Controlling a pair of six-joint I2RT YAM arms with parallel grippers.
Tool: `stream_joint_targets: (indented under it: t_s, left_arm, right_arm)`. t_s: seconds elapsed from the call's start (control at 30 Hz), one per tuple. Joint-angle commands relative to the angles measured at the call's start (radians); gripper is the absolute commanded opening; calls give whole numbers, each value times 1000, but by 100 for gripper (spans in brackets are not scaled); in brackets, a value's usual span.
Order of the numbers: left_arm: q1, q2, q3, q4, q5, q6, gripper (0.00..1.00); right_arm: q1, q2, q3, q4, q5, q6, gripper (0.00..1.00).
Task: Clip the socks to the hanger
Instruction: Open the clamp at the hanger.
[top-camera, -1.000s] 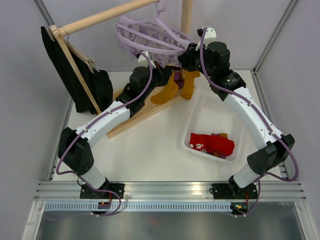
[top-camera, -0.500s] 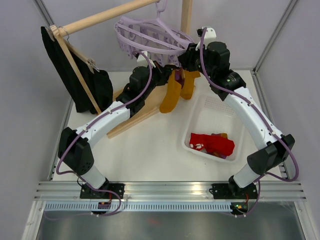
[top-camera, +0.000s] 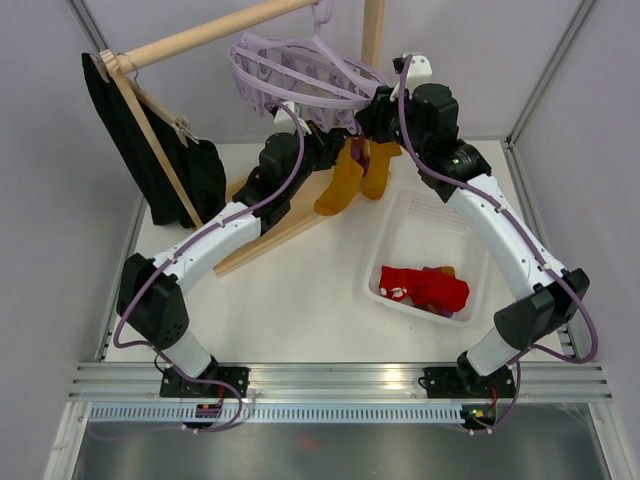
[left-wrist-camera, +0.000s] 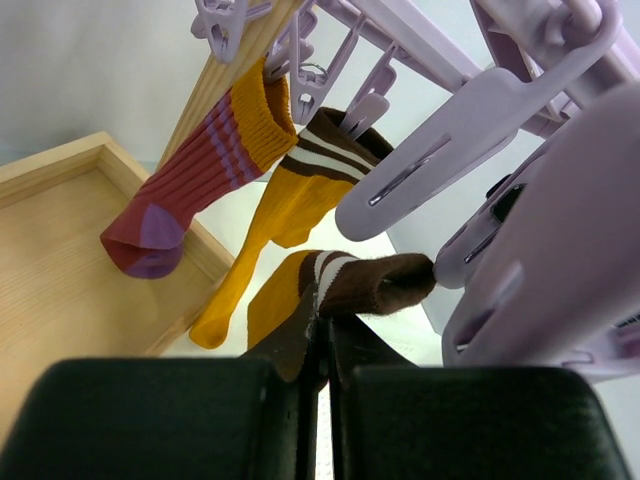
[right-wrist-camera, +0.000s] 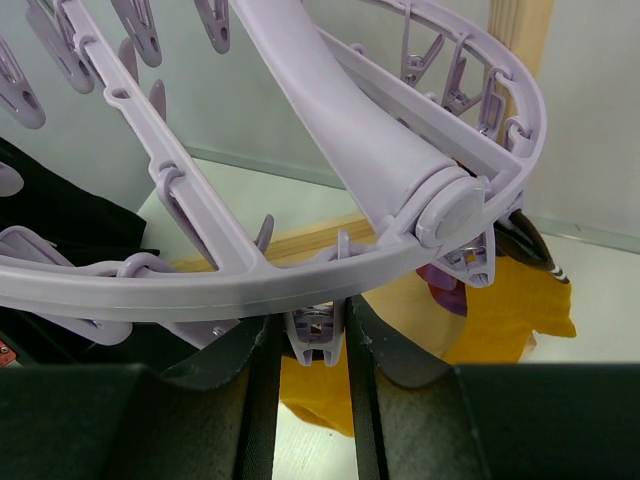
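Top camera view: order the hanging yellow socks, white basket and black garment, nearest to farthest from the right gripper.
1. Hanging yellow socks, just below the right gripper.
2. White basket, on the table's right side.
3. Black garment, far left.

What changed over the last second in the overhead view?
The mustard sock pinched in the left fingers swung its toe rightward, from splayed left to hanging nearly straight down. Both arms, the lavender hanger, the right fingers on a peg and the basket stayed put.
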Motion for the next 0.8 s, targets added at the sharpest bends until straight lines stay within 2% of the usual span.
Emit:
stream_joint_targets:
  t_s: [0.0,0.77]
  left_arm:
    - [-2,-10,28,76,12,-26,2]
    - [-2,-47,10,97,49,-23,2]
  right_arm:
    - [6,-4,40,16,23,-8,0]
    - [14,-1,52,20,46,-11,0]
